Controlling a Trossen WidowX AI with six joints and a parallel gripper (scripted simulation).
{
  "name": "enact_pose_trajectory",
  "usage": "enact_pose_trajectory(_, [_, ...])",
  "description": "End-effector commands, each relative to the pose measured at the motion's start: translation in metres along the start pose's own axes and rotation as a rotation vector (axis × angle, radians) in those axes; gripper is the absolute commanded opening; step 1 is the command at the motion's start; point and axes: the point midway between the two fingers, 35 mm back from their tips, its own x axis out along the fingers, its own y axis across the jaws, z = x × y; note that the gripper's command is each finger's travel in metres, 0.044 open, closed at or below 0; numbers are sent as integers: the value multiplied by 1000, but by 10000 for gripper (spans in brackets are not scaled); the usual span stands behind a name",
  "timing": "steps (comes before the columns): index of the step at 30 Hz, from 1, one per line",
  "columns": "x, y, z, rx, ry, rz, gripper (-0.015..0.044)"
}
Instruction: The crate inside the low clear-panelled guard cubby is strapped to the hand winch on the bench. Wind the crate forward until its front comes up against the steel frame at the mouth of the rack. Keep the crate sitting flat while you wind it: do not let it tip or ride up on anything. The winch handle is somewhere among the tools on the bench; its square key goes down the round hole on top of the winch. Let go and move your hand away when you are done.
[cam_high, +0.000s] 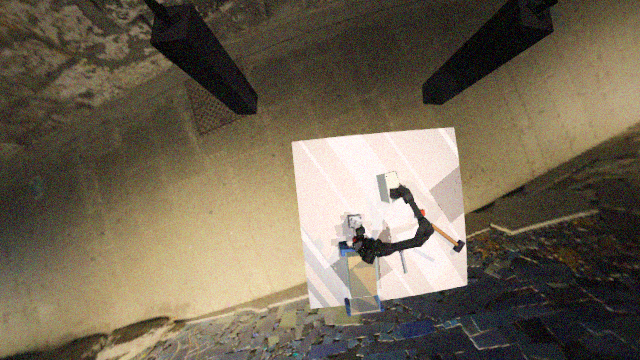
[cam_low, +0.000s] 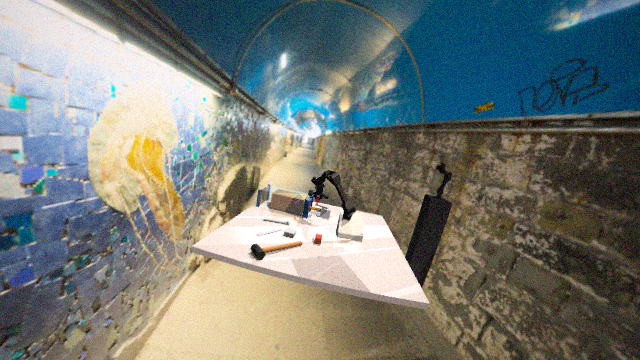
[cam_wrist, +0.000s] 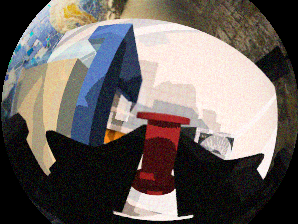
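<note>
Claw (cam_wrist: 160, 131) nearly closed, pinching a red knob (cam_wrist: 161, 150), whose lower end is hard to make out between the dark fingers. Tan crate (cam_high: 361, 272) (cam_low: 286, 202) (cam_wrist: 45, 100) sits behind the clear panels, by the blue frame (cam_high: 350, 250) (cam_low: 307, 206) (cam_wrist: 100, 80); the arm (cam_high: 407, 244) (cam_low: 340, 189) partly covers that end from above. Whether crate and frame touch, I cannot tell. Hammer (cam_high: 446, 235) (cam_low: 281, 247) lies on the desk (cam_high: 340, 165) (cam_low: 380, 260).
</note>
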Motion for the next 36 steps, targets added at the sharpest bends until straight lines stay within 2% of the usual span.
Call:
enact_pose_trajectory(1, [-4, 3, -13, -2, 28, 5, 0])
enact_pose_trajectory(36, [-21, -2, -50, -2, 31, 4, 0])
